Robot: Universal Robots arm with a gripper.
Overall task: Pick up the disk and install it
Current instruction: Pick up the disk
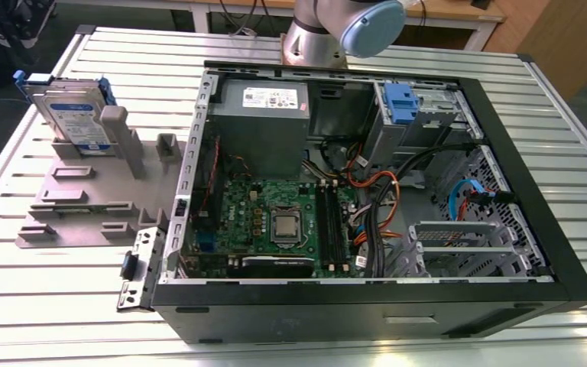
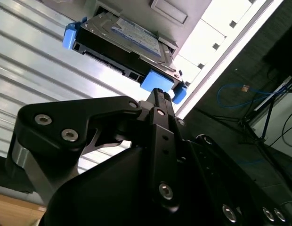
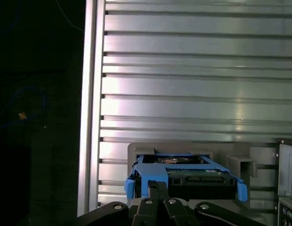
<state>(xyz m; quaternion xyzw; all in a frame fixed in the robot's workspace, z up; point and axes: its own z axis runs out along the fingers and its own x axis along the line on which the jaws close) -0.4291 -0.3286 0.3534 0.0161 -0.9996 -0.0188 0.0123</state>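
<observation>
- The end effector (image 3: 157, 184), closest to the lens in both wrist views, had its fingers pressed together on nothing. It pointed toward the disk but was clear of it.
- The disk (image 1: 72, 115) stood on edge in a grey slotted stand (image 1: 79, 191) at the exterior view's far left, probably so that its blue rails were exposed for a grasp. It had not yet been picked up.
- The computer case (image 1: 375, 306) lay open on the table (image 1: 49, 321), just to the exterior view's right of the stand. This likely let its bays be reached from above.
</observation>
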